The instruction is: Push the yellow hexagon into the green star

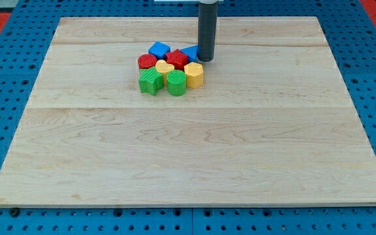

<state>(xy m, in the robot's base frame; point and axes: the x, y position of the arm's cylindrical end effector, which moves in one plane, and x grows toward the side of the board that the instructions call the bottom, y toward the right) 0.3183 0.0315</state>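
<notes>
A bare stretch of the wooden board (188, 163) fills the view's bottom, laid over a blue pegboard surface (5, 130). Farther up, eight small blocks sit packed in one cluster. Nearest are a green star (151, 82) and, touching it on the view's right, a green block (176, 83) whose shape is hard to read. The yellow hexagon (194, 74) stands just right of that green block, so the two task pieces are near each other but not in contact, the green block lying between them. Behind them are a yellow heart (164, 67), a red block (147, 62) and a second red block (177, 59), then a blue block (159, 49) and another blue block (189, 53) at the far edge. The rod's tip (205, 60) rests just up and right of the hexagon, touching or nearly touching the blue block, seemingly placed to drive the hexagon leftward. The arm carries no jaws, only the rod.
</notes>
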